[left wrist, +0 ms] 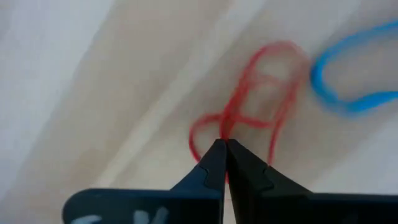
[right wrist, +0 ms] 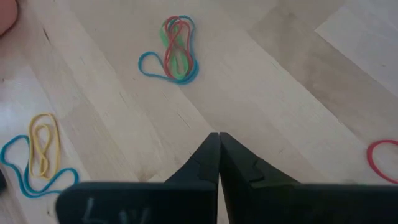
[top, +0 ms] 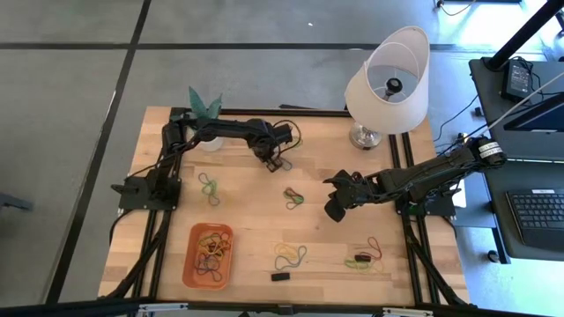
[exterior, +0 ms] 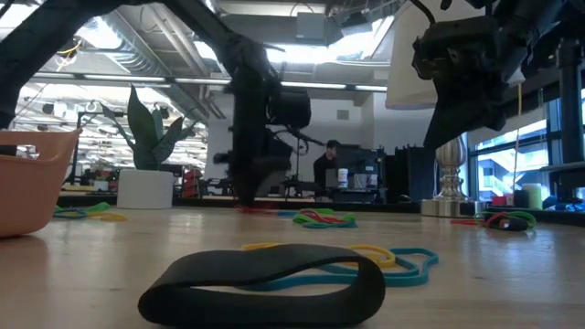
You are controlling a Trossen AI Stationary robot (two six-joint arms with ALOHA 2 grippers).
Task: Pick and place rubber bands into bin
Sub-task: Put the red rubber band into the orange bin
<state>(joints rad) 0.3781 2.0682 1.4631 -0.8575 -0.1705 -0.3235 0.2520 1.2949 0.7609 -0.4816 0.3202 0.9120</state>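
Beside the white plant pot (top: 210, 141), the left gripper (left wrist: 224, 147) pinches shut on thin red rubber bands (left wrist: 258, 93) whose loops stretch straight ahead of its fingertips, with the shallow orange plastic bin (top: 190, 264) well apart, while the right gripper (right wrist: 219, 138) waits closed and empty.

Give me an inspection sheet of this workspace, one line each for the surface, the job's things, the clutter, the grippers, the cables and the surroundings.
Surface: pale wooden table, rubber bands scattered over it.
Job's things: shallow orange rectangular plastic bin at the front left, several bands already inside; loose clusters of thin coloured rubber bands at the centre, left and front right; wide black rubber band near the front edge.
Clutter: white pot with a green plant; white-shaded lamp at the rear right.
Grippers: left gripper shut on a thin red rubber band at the rear centre; right gripper shut, holding nothing, over bare wood right of centre.
Cables: dark leads beside the right arm.
Surroundings: grey floor; keyboard on a side desk.
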